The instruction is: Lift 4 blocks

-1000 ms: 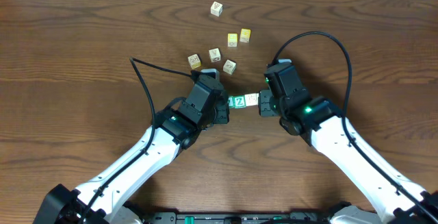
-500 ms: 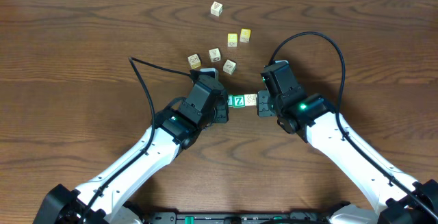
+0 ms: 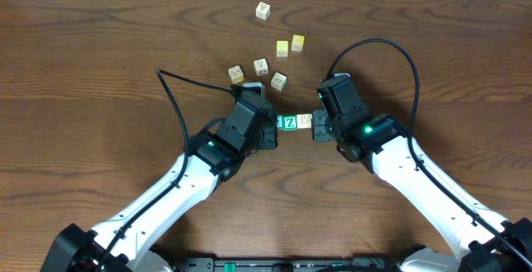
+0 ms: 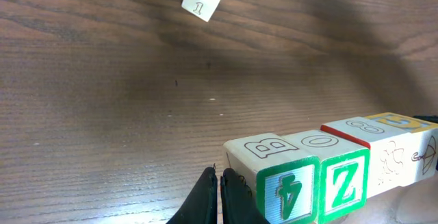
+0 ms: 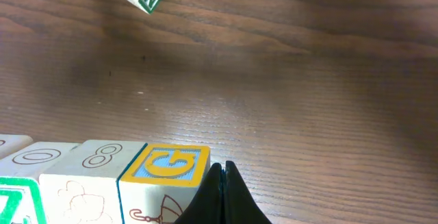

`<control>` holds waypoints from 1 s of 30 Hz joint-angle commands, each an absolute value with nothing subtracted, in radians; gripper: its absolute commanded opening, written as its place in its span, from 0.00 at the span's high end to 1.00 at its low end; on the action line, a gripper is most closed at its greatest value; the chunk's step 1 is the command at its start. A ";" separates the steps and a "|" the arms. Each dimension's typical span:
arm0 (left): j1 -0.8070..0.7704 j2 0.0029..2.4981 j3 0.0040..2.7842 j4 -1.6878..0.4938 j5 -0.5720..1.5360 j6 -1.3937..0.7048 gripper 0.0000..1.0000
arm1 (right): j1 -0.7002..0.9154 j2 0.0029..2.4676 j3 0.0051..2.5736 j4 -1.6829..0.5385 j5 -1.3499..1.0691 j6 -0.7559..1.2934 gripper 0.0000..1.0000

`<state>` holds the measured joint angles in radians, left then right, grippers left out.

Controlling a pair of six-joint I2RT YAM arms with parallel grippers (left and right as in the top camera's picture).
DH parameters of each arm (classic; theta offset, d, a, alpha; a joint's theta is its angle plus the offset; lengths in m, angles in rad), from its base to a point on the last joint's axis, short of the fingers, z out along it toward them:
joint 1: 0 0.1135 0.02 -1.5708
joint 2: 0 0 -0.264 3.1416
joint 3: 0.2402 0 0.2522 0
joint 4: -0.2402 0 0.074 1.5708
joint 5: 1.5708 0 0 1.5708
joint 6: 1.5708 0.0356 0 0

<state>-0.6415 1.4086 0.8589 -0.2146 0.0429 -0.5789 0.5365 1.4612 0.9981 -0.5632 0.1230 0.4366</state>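
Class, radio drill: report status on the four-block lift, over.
Left gripper shut, right gripper shut. Four blocks in a row between them, a gripper at each end. Loose cubes beyond, not blocking.

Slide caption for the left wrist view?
Shut left gripper at the end of a four-block row held above the table.

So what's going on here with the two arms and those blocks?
Both arms squeeze a row of four blocks end to end. The left gripper, shut, presses the green 4 block; the right gripper, shut, presses the G block. The row is off the table. Beyond it, other cubes lie loose.
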 commanded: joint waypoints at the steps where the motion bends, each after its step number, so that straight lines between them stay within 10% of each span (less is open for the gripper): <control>1: -0.718 1.405 0.934 -0.151 0.279 -0.580 0.93 | 0.630 1.467 1.028 -0.513 -0.215 0.448 0.99; 30: -0.718 1.405 0.934 -0.151 0.279 -0.580 0.93 | 0.630 1.467 1.028 -0.489 -0.282 0.510 0.99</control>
<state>-0.6415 1.4086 0.8589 -0.2199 0.0177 -0.5785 0.5365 1.4612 0.9981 -0.5411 0.0978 0.4641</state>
